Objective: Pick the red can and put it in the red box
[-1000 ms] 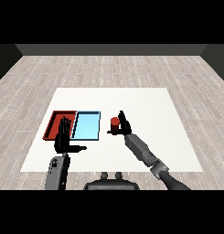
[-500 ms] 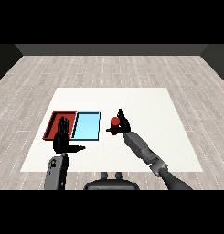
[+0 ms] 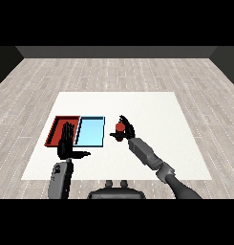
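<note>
Head view, from left to right: the red tray (image 3: 55,130) lies at the left of the white worktop (image 3: 152,110), and the light blue tray (image 3: 91,132) lies touching its right side. The left hand (image 3: 66,146) stands over the near edge of the red tray, its fingers (image 3: 67,131) straight and pointing away across the tray, its thumb stretched out to the right toward the near edge of the blue tray; it has hold of nothing. Just right of the blue tray, apart from it, is the red can (image 3: 120,129), upright and enclosed by the right hand (image 3: 127,131). The fingers of that hand curl round the can from the far and right sides, and the thumb comes across its near left side, so only the can's top and its left side above and below the thumb show. Whether the can rests on the worktop or is lifted off it cannot be told. No label or writing can be read on the can or the trays.
</note>
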`<state>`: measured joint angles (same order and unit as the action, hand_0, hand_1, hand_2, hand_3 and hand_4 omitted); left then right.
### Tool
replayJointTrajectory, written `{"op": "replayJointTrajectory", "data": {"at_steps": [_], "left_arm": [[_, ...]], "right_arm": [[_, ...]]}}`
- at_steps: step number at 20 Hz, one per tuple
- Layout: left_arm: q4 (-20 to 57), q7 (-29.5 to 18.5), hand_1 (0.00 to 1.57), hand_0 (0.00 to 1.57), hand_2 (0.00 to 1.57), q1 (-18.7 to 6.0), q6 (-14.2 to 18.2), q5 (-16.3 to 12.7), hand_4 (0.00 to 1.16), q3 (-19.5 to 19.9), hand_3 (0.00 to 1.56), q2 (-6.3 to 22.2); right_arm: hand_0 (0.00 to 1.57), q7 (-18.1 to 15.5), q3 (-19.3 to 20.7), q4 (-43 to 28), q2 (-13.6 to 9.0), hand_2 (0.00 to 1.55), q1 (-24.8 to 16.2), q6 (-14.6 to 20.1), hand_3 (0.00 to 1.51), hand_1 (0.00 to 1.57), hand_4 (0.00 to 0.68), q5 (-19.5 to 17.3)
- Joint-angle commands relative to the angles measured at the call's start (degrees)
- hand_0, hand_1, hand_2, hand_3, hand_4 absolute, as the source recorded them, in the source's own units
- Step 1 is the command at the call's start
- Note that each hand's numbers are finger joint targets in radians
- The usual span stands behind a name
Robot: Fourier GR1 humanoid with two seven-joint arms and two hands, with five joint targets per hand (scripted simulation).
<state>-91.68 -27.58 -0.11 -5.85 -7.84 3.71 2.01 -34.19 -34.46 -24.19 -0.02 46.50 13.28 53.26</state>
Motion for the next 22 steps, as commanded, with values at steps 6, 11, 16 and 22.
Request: {"op": "replayJointTrajectory", "data": {"at_steps": [6, 11, 16, 22], "left_arm": [[-5.67, 3.01, 0.0, 0.0, 0.0, 3.09, -0.39, -1.0, 0.0, -0.39, 0.0, 0.5], [-0.13, -0.37, 0.0, 0.0, 0.0, 1.12, 0.27, 0.85, 0.0, -1.08, 0.0, -0.89], [-3.98, 4.68, 0.0, 0.0, 0.0, -0.95, 1.58, -0.09, 0.0, -0.41, 0.0, 0.0], [-4.5, 6.13, 0.0, 0.0, 0.0, -1.64, 1.2, -0.7, 0.0, -0.07, 0.0, 0.68]], "right_arm": [[1.54, 2.8, -5.13, 0.0, 0.02, 1.47, 1.46, 9.99, 1.42, 1.54, 0.575, 0.57], [1.53, 4.21, -4.15, 2.52, 0.01, 1.47, 1.74, 7.95, 1.42, 1.53, 0.551, -2.74], [1.53, 4.76, -7.4, 0.57, 0.02, 1.47, 2.27, 11.5, 1.41, 1.53, 0.546, -0.36], [1.53, 1.36, -7.54, -1.33, 0.02, 1.47, 1.97, 14.13, 1.4, 1.53, 0.58, -0.58]]}}
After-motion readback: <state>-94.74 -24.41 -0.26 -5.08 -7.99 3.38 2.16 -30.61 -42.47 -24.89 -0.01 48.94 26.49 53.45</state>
